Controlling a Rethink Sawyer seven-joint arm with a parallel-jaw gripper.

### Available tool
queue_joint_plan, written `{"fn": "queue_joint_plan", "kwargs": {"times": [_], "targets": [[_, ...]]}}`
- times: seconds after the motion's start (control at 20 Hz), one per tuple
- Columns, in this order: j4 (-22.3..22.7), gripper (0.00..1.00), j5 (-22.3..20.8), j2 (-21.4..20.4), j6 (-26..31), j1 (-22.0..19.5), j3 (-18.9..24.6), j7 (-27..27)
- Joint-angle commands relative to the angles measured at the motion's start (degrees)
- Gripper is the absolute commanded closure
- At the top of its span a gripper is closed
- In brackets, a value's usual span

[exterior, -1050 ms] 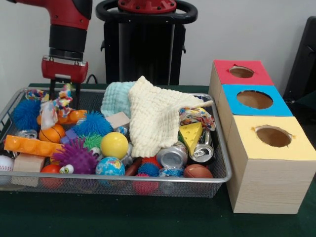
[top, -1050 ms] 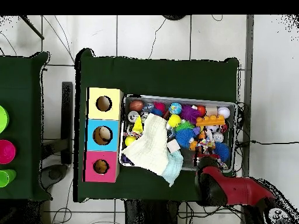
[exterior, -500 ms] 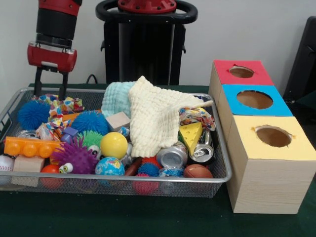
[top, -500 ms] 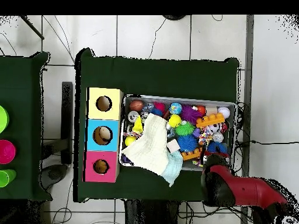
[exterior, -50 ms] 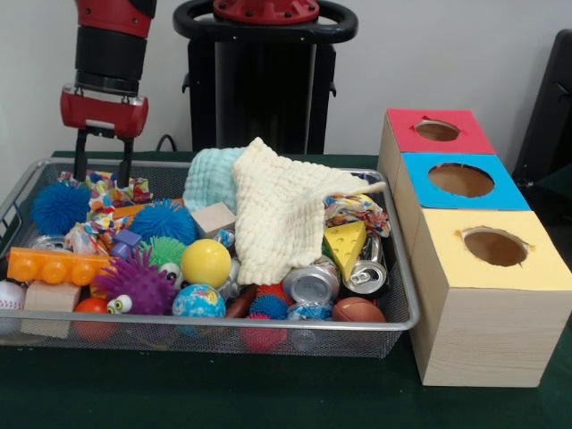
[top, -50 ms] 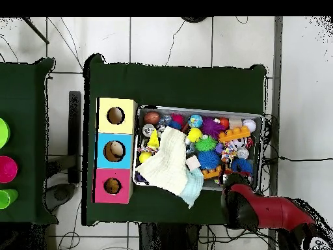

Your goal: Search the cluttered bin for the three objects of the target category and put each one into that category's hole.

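Observation:
My gripper (exterior, -50 ms: pixel 103 176) hangs open over the bin's far left corner, its fingers (exterior, -50 ms: pixel 81 159) just above a colourful rope toy (exterior, -50 ms: pixel 114 191) and empty. The wire bin (exterior, -50 ms: pixel 393 295) holds blue spiky balls (exterior, -50 ms: pixel 57 206), a purple spiky ball (exterior, -50 ms: pixel 134 281), a yellow ball (exterior, -50 ms: pixel 206 262), crushed cans (exterior, -50 ms: pixel 310 284), a cheese wedge (exterior, -50 ms: pixel 344 241) and a football (exterior, -50 ms: pixel 357 310). Three boxes with holes stand beside it: red (exterior, -50 ms: pixel 438 131), blue (exterior, -50 ms: pixel 460 180) and yellow (exterior, -50 ms: pixel 494 248). From overhead the arm (top, -50 ms: pixel 250 207) covers the gripper at the bin's (top, -50 ms: pixel 195 109) corner.
A cream cloth (exterior, -50 ms: pixel 281 214) and a light blue cloth (exterior, -50 ms: pixel 207 177) cover the bin's middle and back. An orange toy brick (exterior, -50 ms: pixel 55 265), wooden blocks (exterior, -50 ms: pixel 213 217), a globe ball (exterior, -50 ms: pixel 198 301) and a baseball (exterior, -50 ms: pixel 7 295) lie among the clutter.
The gripper rose out of the bin away from the rope toy, swung left, then came slightly right and lower. The rope toy and orange brick shifted.

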Motion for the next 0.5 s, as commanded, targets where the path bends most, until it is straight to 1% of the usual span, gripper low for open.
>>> {"fn": "queue_joint_plan", "kwargs": {"times": [0.05,0.1,0.25,0.3,0.5], "targets": [[3.7,0.0,4.57,3.01,7.66,-1.02,6.78,4.89],[4.15,0.0,5.24,2.97,7.95,-1.18,7.1,5.14],[5.14,0.0,7.36,2.72,7.9,0.38,6.25,6.6],[5.31,0.0,7.9,2.89,7.16,1.81,5.24,7.49],[6.38,0.0,10.0,3.37,4.94,4.84,2.92,9.5]]}}
